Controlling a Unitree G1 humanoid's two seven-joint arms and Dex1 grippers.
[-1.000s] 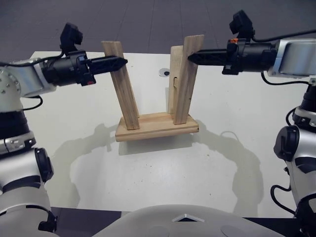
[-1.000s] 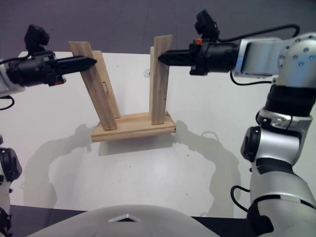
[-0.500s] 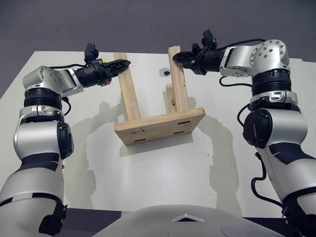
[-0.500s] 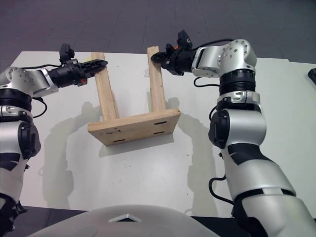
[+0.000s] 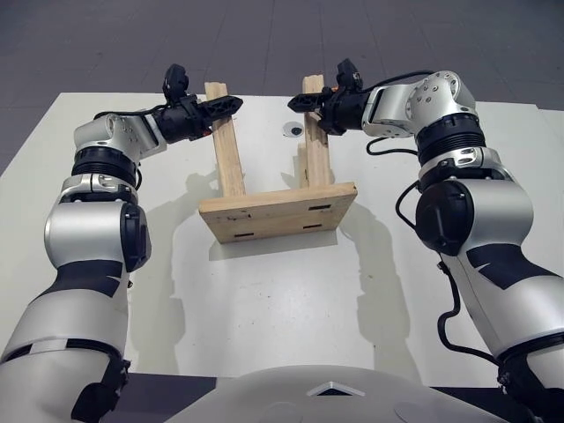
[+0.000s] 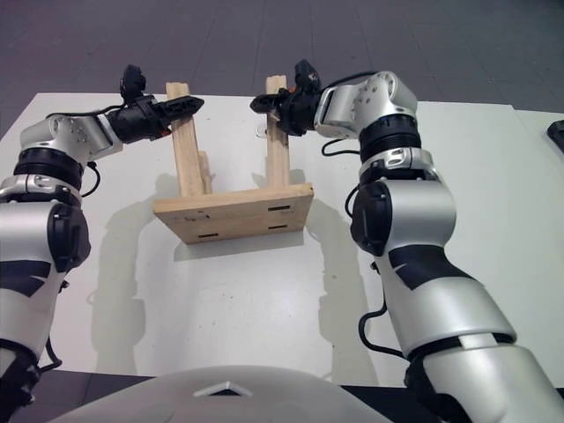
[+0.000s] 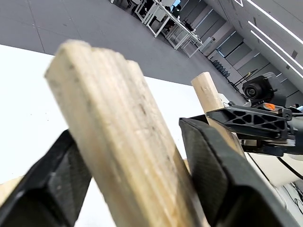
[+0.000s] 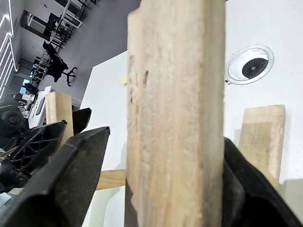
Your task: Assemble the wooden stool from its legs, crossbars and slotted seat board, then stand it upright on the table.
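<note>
The wooden stool is tipped back, so its slotted seat board [image 5: 278, 211] faces me and its legs point toward the table's far side. My left gripper [image 5: 225, 106] is opening around the top end of the left leg [image 5: 227, 150], which stands between its black fingers [image 7: 213, 161]. My right gripper [image 5: 304, 103] is opening around the top end of the right leg [image 5: 317, 145], still between its fingers [image 8: 71, 184]. Another wooden piece [image 8: 262, 137] stands behind the right leg. The seat's lower edge is near the white table [image 5: 264, 308]; whether it touches is unclear.
A round cable port [image 5: 296, 130] is set in the table between the two leg tops. Bare tabletop lies in front of the seat board and to both sides of it. Beyond the far table edge is dark floor.
Both grippers moved away toward the far side with the leg ends. The stool tipped from resting flat on its seat, legs up, to leaning back with the slotted face turned to me.
</note>
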